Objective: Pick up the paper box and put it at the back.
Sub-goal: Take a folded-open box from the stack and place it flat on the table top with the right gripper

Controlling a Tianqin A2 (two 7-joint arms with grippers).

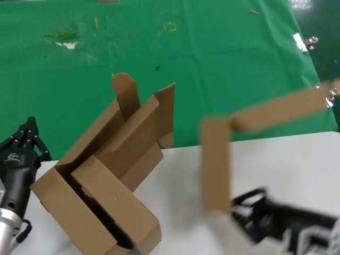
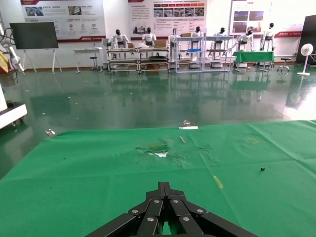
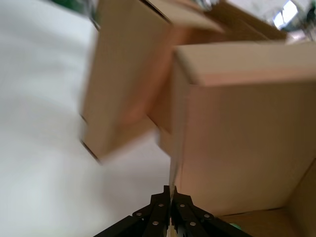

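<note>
Bright even light, motion-blurred paper box (image 1: 249,143)

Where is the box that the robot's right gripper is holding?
In the head view, the paper box is lifted on the right, over the white tabletop's edge beside the green cloth, pinched by the right gripper.

The brown paper box (image 1: 249,146) hangs open and tilted above the white tabletop's far edge, reaching over the green back (image 1: 212,64).

large carton (image 1: 106,175) on white tabletop (image 1: 297,164)
</note>
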